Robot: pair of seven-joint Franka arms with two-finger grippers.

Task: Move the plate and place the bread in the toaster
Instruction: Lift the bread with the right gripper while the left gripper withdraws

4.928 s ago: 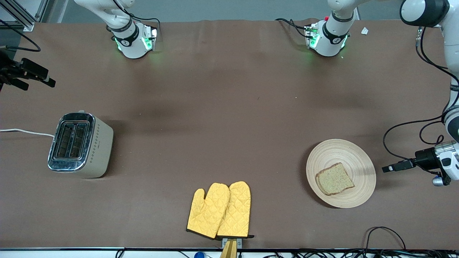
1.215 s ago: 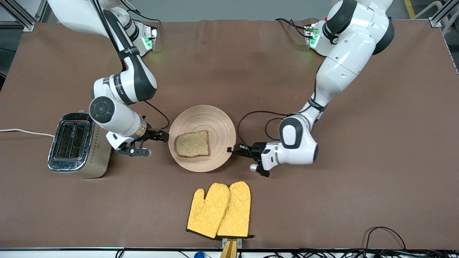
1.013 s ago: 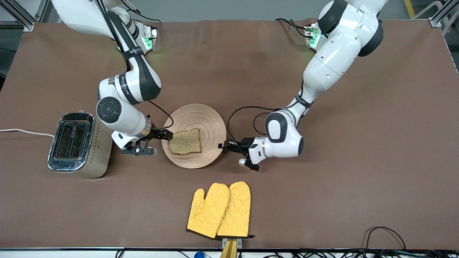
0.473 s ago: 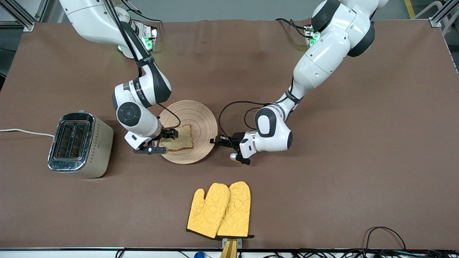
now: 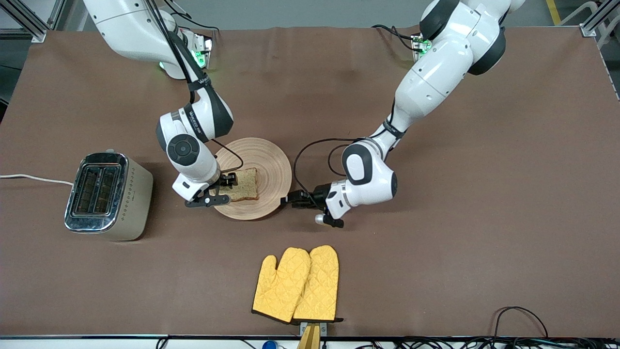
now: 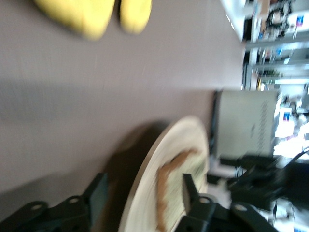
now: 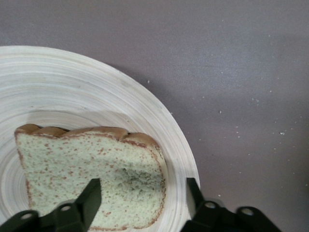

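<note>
Surface (image 5: 436,242): brown cloth, both arms reaching in toward its middle.
Plate (image 5: 271,160): flat on surface, mid-table, beside toaster on the side toward L arm's end, apart from it.
Toaster (image 5: 104,194): upright near R arm's end, slots up, cord trailing off the edge.
Mitts (image 5: 298,283): yellow pair, nearer to camera than plate, well apart from it.
Bread (image 5: 244,186): lies flat on plate, on the part toward toaster.
L tool (image 5: 290,198): low at plate rim toward L arm's end; fingers (image 6: 96,193) apart, astride rim, not clamped.
R tool (image 5: 228,181): over bread's toaster-side edge; fingers (image 7: 91,198) apart, slice corner between them, no grip seen.
</note>
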